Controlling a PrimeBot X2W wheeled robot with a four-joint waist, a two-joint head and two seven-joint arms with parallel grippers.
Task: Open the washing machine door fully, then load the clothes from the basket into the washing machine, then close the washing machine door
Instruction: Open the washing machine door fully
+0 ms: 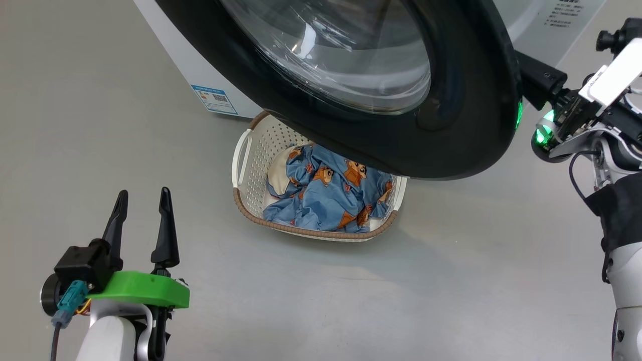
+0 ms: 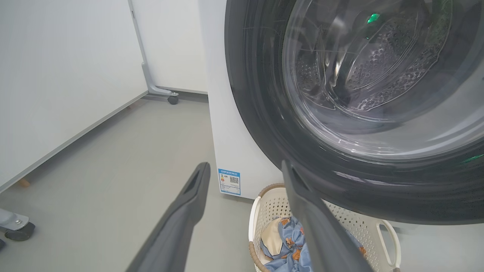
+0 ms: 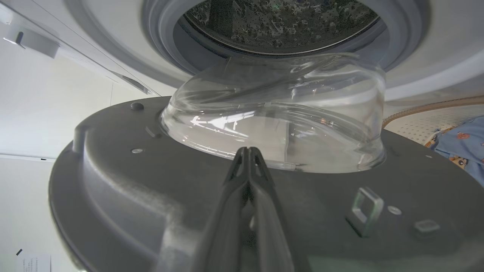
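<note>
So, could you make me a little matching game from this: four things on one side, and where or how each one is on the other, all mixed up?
Things:
1. left gripper
2. right gripper
3. clothes
4. washing machine door

States:
A. lying in the basket
B. fingers spread apart, holding nothing
C. swung out from the washing machine
D. fingers pressed together, at the door's inner face

Pairs: 1-B, 2-D, 3-A, 4-C
</note>
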